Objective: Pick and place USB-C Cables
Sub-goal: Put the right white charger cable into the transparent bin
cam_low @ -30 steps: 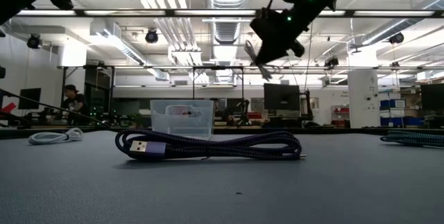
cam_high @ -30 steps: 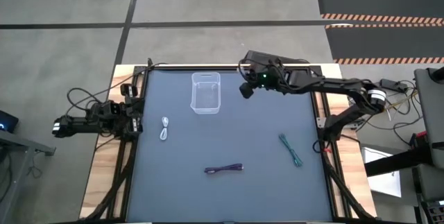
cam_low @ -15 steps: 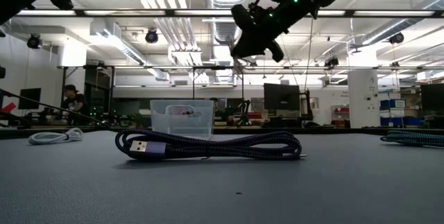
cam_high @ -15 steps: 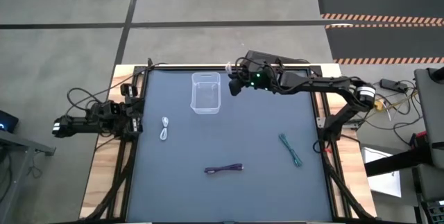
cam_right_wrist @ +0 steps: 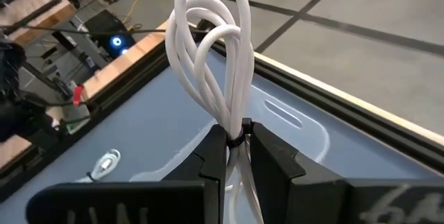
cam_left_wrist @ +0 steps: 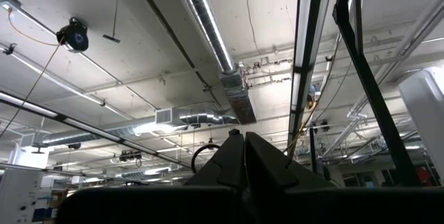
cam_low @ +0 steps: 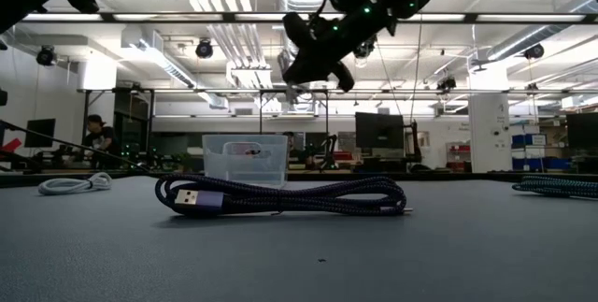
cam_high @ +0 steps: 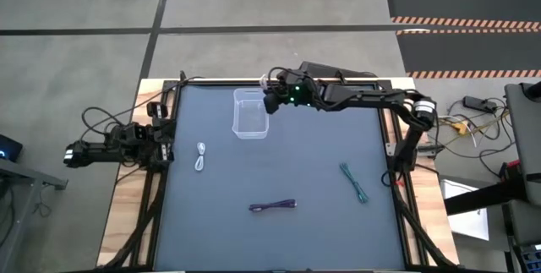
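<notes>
Right gripper [cam_high: 270, 101] has been carried leftward over the last second, now at the right rear corner of the clear bin [cam_high: 251, 112], fingers pinched on a looped white cable [cam_right_wrist: 211, 50]; release into the bin is judged close. Bin: translucent thin-walled plastic, rounded corners. Held cable: smooth, glossy, tied at the waist. Left on the dark matte table [cam_high: 279, 171]: a second white cable [cam_high: 201, 156], a braided purple cable [cam_high: 272, 206] and a teal cable [cam_high: 356, 182]. Left gripper [cam_high: 165, 142] is parked at the table's left edge, fingers pressed together.

bin [cam_high: 251, 112] rear-centre | right gripper [cam_high: 271, 97] beside it | cables spread in front
</notes>
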`<state>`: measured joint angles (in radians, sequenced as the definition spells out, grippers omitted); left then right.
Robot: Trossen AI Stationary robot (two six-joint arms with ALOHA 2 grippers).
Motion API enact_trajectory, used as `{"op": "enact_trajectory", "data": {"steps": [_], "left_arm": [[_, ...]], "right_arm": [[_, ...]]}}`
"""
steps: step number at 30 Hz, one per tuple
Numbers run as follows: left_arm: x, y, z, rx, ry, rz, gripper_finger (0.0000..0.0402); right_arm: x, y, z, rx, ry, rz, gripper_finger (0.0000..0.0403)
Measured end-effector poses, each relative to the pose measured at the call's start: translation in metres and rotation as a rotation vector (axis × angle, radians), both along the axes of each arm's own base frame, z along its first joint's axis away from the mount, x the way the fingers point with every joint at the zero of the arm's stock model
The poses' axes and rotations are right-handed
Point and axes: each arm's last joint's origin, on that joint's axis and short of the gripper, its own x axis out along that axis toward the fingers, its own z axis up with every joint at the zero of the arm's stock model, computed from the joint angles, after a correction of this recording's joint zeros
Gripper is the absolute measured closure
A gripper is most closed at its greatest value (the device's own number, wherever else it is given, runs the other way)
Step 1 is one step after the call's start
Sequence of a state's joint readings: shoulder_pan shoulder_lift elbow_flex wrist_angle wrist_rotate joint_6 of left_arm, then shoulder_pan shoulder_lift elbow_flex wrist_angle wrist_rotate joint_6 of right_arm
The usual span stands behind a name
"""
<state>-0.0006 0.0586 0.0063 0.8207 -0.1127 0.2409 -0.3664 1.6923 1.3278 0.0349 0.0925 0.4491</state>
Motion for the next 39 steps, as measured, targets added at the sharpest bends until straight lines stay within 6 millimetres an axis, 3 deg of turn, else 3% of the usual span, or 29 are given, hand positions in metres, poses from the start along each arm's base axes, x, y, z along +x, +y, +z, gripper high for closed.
{"op": "enact_trajectory", "data": {"steps": [21, 39], "left_arm": [[0.0, 0.0, 0.0, 0.001, 0.0, -0.002, 0.0402], [0.0, 0.0, 0.0, 0.001, -0.001, -0.003, 0.0402]], "right_arm": [[0.06, -0.018, -0.023, 0.088, -0.039, 0.04, 0.0365], [0.072, -0.018, -0.027, 0.256, -0.111, 0.021, 0.0365]]}}
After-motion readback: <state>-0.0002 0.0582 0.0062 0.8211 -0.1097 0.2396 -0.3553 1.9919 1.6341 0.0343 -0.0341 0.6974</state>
